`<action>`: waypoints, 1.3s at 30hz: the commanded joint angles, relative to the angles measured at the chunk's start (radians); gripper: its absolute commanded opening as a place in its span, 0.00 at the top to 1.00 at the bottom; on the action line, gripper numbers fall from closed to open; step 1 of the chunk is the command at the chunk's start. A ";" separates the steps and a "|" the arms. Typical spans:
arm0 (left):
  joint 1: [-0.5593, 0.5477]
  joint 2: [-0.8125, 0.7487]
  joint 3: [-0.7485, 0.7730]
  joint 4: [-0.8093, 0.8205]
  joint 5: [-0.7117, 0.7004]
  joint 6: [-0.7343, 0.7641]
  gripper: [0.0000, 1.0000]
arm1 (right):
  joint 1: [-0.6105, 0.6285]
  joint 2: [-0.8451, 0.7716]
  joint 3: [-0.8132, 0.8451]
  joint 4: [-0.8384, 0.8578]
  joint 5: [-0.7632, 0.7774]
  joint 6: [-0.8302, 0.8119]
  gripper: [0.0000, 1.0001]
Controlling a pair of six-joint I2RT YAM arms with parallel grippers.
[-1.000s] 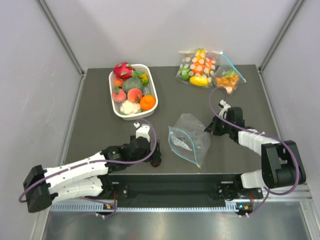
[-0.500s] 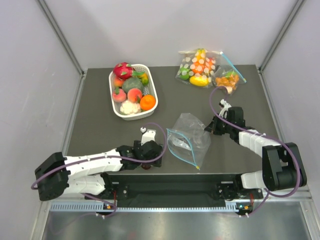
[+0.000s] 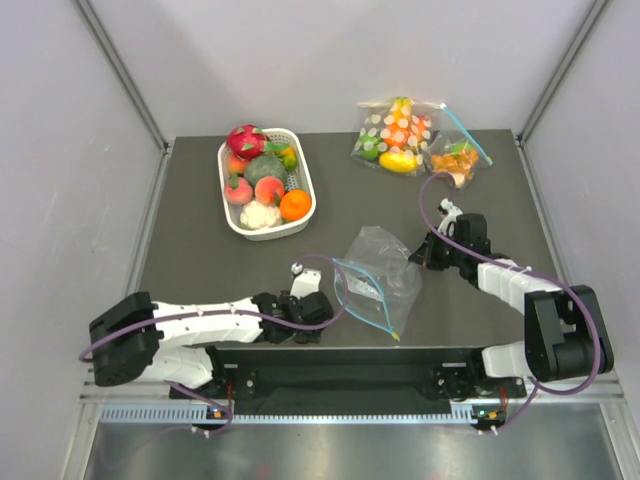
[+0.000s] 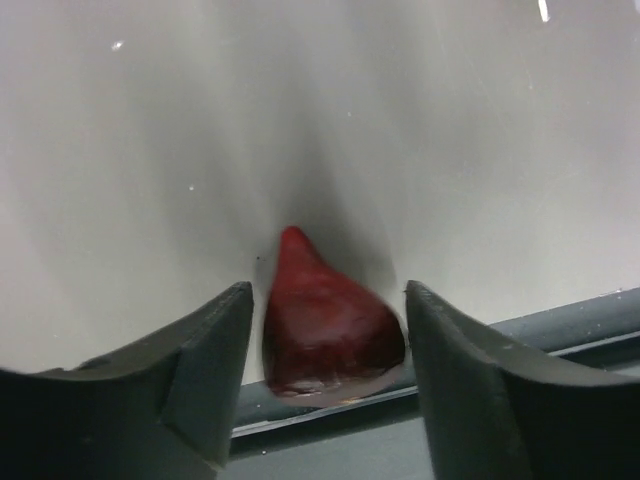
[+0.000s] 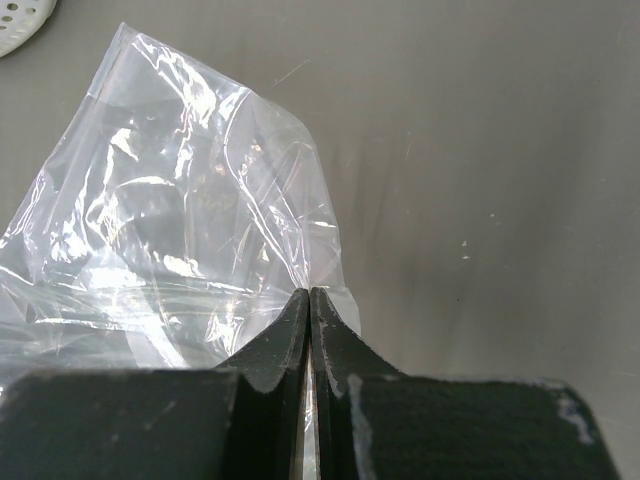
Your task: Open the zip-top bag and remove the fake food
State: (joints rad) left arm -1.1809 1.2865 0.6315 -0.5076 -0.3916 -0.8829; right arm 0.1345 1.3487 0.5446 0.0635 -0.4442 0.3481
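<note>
The zip-top bag (image 3: 377, 276) lies crumpled at the table's middle front, its teal zip strip toward the near-left; I see no food inside it. My right gripper (image 3: 424, 252) is shut on the bag's right corner; the right wrist view shows the jaws (image 5: 309, 292) pinching the clear plastic (image 5: 190, 220). My left gripper (image 3: 312, 318) lies low at the near edge, left of the bag. In the left wrist view its open fingers (image 4: 328, 288) flank a red onion (image 4: 325, 320) lying by the table's edge. A dragon fruit (image 3: 246, 140) and peaches (image 3: 268, 189) sit in the white basket (image 3: 306, 178).
The basket at the back left also holds a cabbage, a cauliflower and an orange. A polka-dot bag (image 3: 394, 130) and a small bag of orange pieces (image 3: 456, 160) lie at the back right. The near table rail (image 4: 560, 320) runs just in front of the onion.
My left arm has brought its gripper down over the onion, which it now hides from above. The right arm and the bag have barely moved.
</note>
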 commanded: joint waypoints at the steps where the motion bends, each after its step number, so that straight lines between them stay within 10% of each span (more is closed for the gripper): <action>1: -0.010 0.036 0.039 -0.051 -0.024 -0.025 0.38 | -0.013 -0.005 0.015 0.041 -0.013 -0.015 1.00; 10: 0.016 0.037 0.100 -0.036 -0.108 0.071 1.00 | -0.013 -0.002 0.021 0.038 -0.013 -0.015 1.00; 23: 0.535 0.033 0.416 0.159 0.023 0.537 1.00 | -0.019 0.001 0.035 0.030 0.001 -0.020 1.00; 39: 0.722 0.225 0.567 0.218 -0.046 0.630 1.00 | -0.024 0.020 0.040 0.030 -0.004 -0.021 1.00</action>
State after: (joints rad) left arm -0.4599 1.5368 1.1912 -0.3122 -0.3943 -0.2756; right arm 0.1276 1.3575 0.5446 0.0624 -0.4461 0.3416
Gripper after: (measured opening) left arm 0.557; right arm 0.004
